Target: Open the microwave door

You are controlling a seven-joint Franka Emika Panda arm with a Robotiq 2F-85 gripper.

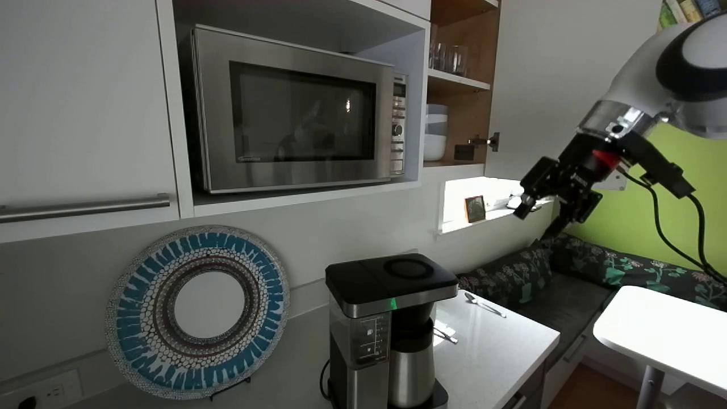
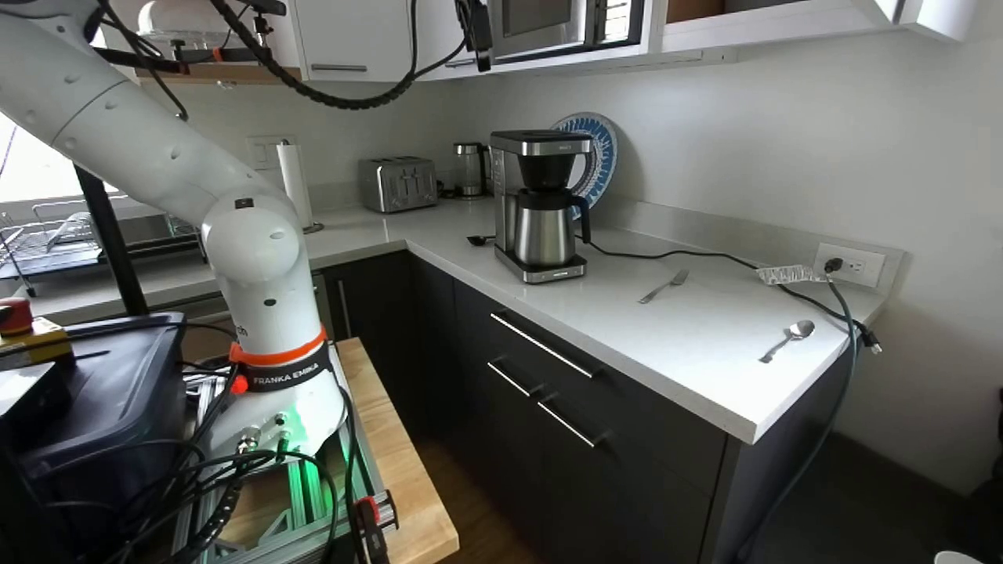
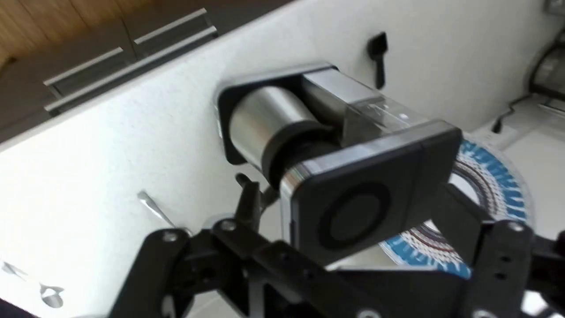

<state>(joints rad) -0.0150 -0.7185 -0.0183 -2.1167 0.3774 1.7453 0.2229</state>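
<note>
1. White cabinets [image 1: 85, 108] hang above a pale counter [image 1: 494, 335], which lies at five o'clock in an exterior view.
2. At eleven o'clock there, the silver microwave [image 1: 298, 109] sits in a niche [image 1: 408, 59] of the cabinets, its narrow button panel [image 1: 398, 125] on its three o'clock side.
3. The microwave door [image 1: 304, 113] seems closed, though from this angle a slim gap beside the button panel is hard to rule out.
4. Out at three o'clock hangs the gripper [image 1: 551, 211], in the air, well apart from the microwave.
5. By the wrist view its fingers [image 3: 461, 221] are spread wide, with nothing held; beyond them stands the coffee maker [image 3: 353, 176].
6. Round from the coffee maker, a patterned plate [image 3: 492, 176] stands upright at three o'clock and a black scoop [image 3: 378, 57] lies at one.
7. Shelves [image 1: 457, 79] just beside the microwave, at its three o'clock, hold glasses [image 1: 456, 59] and stacked bowls [image 1: 435, 136].
8. In an exterior view a fork [image 2: 664, 287] and a spoon [image 2: 798, 332] lie around three o'clock.
</note>
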